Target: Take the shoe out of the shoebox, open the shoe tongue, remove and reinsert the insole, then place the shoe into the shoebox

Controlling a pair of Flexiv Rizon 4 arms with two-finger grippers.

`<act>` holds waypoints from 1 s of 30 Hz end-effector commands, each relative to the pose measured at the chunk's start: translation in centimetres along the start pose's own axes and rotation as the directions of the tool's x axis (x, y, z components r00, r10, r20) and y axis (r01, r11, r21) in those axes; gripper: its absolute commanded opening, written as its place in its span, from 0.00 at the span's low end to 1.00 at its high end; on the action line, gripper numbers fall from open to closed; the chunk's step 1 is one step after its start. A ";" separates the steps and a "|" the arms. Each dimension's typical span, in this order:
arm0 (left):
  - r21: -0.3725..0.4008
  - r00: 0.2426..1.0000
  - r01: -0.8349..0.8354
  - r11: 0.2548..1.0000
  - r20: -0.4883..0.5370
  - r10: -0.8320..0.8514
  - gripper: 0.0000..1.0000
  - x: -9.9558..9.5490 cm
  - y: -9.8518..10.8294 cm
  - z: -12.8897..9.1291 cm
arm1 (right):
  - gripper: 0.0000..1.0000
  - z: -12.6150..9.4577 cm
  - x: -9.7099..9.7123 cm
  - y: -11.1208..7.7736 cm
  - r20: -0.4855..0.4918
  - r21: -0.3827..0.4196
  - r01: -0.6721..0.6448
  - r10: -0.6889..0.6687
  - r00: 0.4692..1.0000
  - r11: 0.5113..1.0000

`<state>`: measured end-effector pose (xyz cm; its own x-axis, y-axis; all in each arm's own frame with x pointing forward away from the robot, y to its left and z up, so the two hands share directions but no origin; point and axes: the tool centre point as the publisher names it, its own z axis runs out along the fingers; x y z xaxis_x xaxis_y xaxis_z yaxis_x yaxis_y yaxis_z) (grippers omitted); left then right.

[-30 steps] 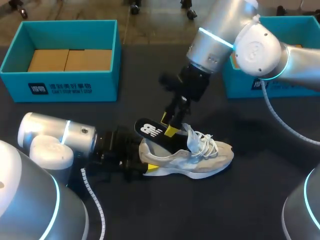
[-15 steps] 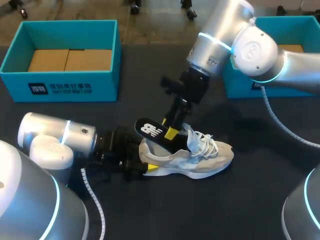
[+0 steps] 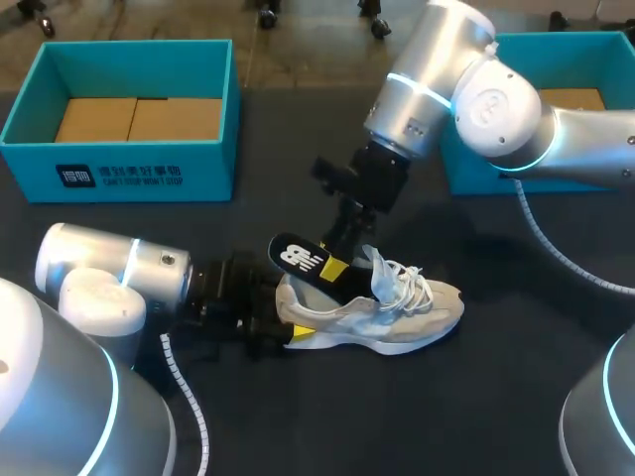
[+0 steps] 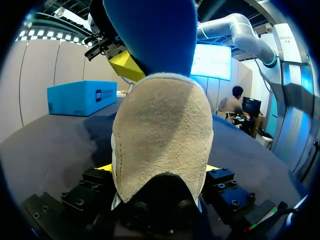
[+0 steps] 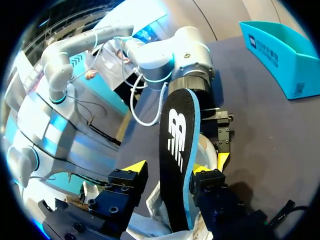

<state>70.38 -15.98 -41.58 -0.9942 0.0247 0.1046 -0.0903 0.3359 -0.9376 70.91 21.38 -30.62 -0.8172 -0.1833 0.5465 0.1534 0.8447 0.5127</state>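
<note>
Our left end effector (image 3: 285, 315) clamps the heel of the shoe (image 3: 397, 309) on the bench (image 3: 327, 416). It should pin the shoe flat so the insole (image 3: 303, 260), standing half out, slides lengthwise without buckling. The right end effector (image 5: 171, 172) straddles the insole, but we cannot tell whether it truly grips. The insole's front end is hidden inside the shoe.

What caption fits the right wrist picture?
Black insole stands between the right gripper's open jaws, poking out of the sneaker that the left gripper clamps.
</note>
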 end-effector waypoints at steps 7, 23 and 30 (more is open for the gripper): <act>-0.004 1.000 0.000 1.000 -0.001 0.000 0.00 0.0 0.0 0.1 | 0.43 1.0 -0.4 0.1 -0.012 -0.016 0.003 -0.003 1.000 1.000; -0.004 1.000 0.000 1.000 -0.001 0.000 0.00 0.0 0.0 0.1 | 0.00 0.9 -0.7 0.9 0.047 -0.084 0.036 -0.032 0.998 0.996; -0.004 1.000 0.000 1.000 -0.001 0.000 0.00 0.0 0.0 0.1 | 0.00 -1.1 -0.6 2.9 0.202 -0.170 0.138 -0.103 0.974 0.976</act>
<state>70.38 -15.97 -41.58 -0.9942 0.0247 0.1047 -0.0904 0.3359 -0.9376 73.57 24.29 -29.59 -0.8928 -0.2002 0.4036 0.1368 0.7330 0.6663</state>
